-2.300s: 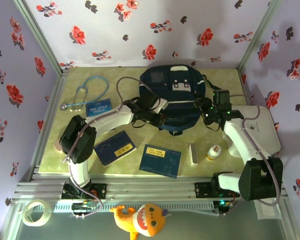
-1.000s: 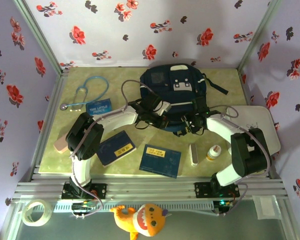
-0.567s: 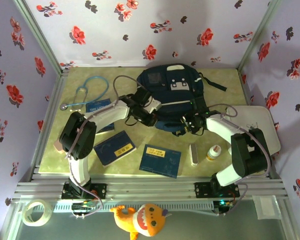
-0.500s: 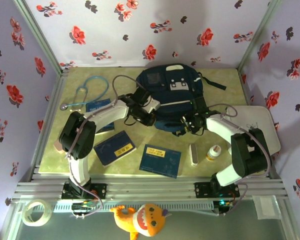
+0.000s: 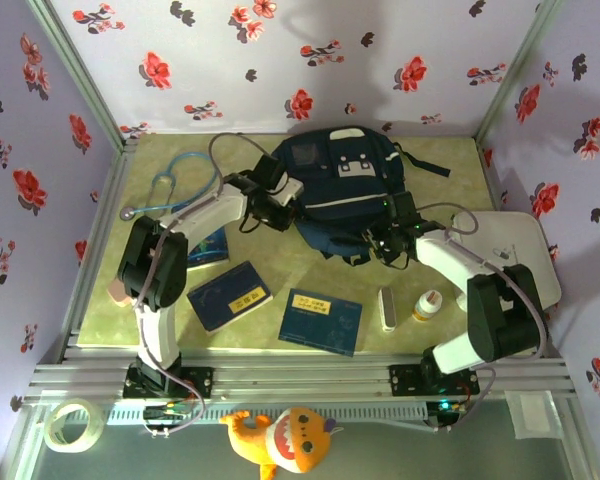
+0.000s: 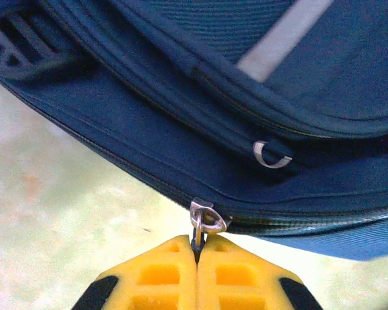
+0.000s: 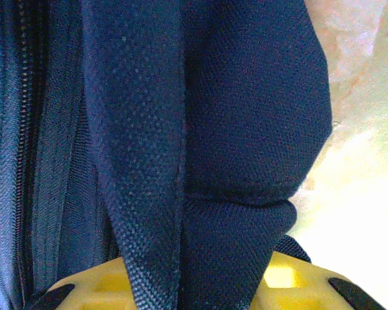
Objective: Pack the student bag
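Navy student bag (image 5: 340, 185) lies at the far middle of the table (image 5: 460, 160), left gripper (image 5: 278, 205) at its left edge, right gripper (image 5: 385, 243) at its near right. Left wrist: yellow jaws pressed together on a zipper pull (image 6: 205, 218). Right wrist: jaws pinch a fold of bag fabric.

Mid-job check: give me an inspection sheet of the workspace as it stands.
Surface: greenish tabletop, no spills seen.
Job's things: student bag lying at the back, zipper pull on its edge.
Clutter: stethoscope, blue book, second blue book, small bottle, white case.
Grippers: left gripper shut on the zipper pull; right gripper clamped on bag fabric.
Cables: grey cable looped in the air near the stethoscope.
Surroundings: floral walls; plush toy and tape roll beyond the front rail.
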`<act>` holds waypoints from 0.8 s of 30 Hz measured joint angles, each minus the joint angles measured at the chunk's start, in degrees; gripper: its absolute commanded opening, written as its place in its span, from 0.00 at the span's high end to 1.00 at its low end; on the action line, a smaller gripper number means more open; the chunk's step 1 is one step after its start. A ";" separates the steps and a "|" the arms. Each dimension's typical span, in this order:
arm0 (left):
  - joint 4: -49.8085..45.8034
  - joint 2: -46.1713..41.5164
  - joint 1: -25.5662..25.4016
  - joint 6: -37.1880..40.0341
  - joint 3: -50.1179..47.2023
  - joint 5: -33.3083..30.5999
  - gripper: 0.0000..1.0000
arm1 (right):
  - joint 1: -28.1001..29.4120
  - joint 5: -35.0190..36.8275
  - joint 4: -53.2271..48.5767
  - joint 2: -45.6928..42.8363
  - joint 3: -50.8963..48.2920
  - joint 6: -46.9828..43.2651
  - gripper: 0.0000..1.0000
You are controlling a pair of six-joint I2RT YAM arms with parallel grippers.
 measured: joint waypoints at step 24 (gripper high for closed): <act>0.70 14.10 6.23 0.46 15.93 -4.83 0.95 | -0.13 -4.28 7.30 -0.66 -1.22 2.91 0.63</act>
